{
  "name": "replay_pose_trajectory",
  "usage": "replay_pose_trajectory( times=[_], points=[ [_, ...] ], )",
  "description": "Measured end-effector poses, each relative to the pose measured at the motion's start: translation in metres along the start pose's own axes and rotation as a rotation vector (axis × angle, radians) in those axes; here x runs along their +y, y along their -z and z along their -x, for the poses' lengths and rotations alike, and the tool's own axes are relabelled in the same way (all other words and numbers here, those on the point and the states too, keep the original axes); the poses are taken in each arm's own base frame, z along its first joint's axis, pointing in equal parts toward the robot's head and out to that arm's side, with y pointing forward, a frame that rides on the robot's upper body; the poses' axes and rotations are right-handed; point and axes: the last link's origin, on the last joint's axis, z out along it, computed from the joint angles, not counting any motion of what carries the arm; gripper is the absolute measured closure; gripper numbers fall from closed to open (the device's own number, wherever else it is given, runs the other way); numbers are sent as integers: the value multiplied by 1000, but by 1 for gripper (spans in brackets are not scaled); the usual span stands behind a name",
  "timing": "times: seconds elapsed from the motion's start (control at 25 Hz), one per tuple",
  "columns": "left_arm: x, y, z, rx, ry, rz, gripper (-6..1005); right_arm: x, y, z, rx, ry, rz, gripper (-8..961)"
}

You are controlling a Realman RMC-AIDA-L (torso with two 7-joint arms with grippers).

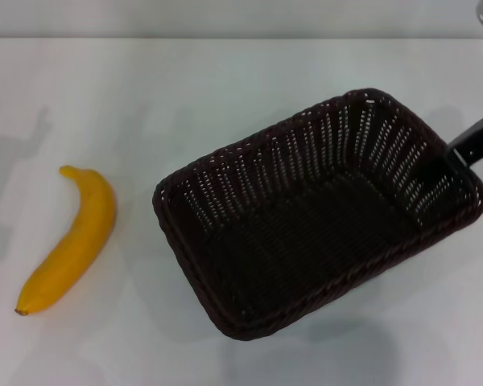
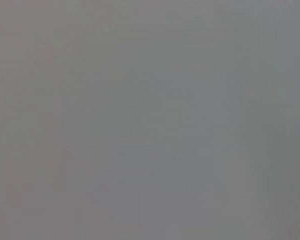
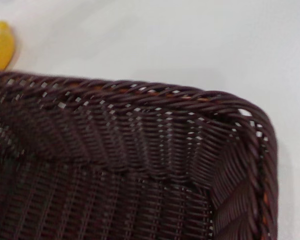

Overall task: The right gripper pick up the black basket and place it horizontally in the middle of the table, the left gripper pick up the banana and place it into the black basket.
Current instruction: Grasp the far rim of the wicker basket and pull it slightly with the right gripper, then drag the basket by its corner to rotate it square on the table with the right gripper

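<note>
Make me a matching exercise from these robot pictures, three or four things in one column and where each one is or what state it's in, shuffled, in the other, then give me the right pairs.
Things:
1. banana
2. black basket
3. right gripper
4. table

Places or states:
A. at the basket's far right rim, only partly in view
B. white surface under everything
C. lying on the table to the left of the basket, apart from it
D. empty, sitting at a slant near the middle of the table

Pairs: 1-C, 2-D, 3-A, 4-B

The left gripper is not in view.
</note>
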Motion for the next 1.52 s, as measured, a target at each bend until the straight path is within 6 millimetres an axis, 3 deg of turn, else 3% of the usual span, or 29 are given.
replay_pose_trajectory(
  times=[0.4,0.68,1.04,1.28,1.52],
  points=[
    [2,-1,4,-7,8,8,123,-1,9,13,-58,-197,-42,772],
    [3,-2,4,-6,14,8,123,-15,14,8,-114,-320,-97,815],
    [8,-5,7,-9,26,24,125,-43,25,-26,-171,-505,-155,819],
    [10,-7,6,-8,30,29,126,-40,30,-41,-211,-577,-133,819],
    [11,-9,6,-5,31,32,127,-33,29,-43,-277,-612,-49,820]
  ],
)
